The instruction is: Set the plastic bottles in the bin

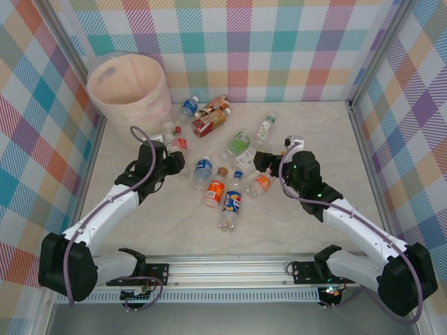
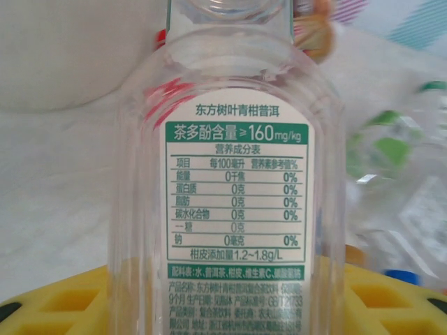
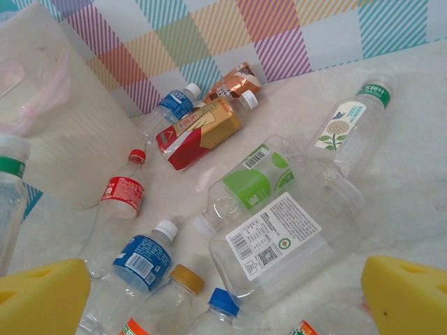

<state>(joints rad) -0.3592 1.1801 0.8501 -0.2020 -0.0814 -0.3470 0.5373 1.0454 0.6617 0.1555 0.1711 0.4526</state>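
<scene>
Just in front of the bin [image 1: 133, 105], the left gripper [image 1: 174, 157] has its jaws closed on a clear bottle [image 2: 234, 202] with a green-and-white label. Farther from the bin, the right gripper [image 3: 223, 307] hangs, jaws wide, above other plastic bottles [image 3: 269, 237] lying on the tabletop [image 1: 174, 230].

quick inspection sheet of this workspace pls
surface: pale marbled table, bottles strewn across its middle
job's things: bin upright in the far left corner; roughly a dozen plastic bottles, most of them lying loose
clutter: nothing seen
grippers: left hand shut on a clear green-label bottle; right hand open above the pile
cables: purple cable along each arm, looping near the wrist
surroundings: colourful checked walls on three sides; metal rail at the near edge
</scene>
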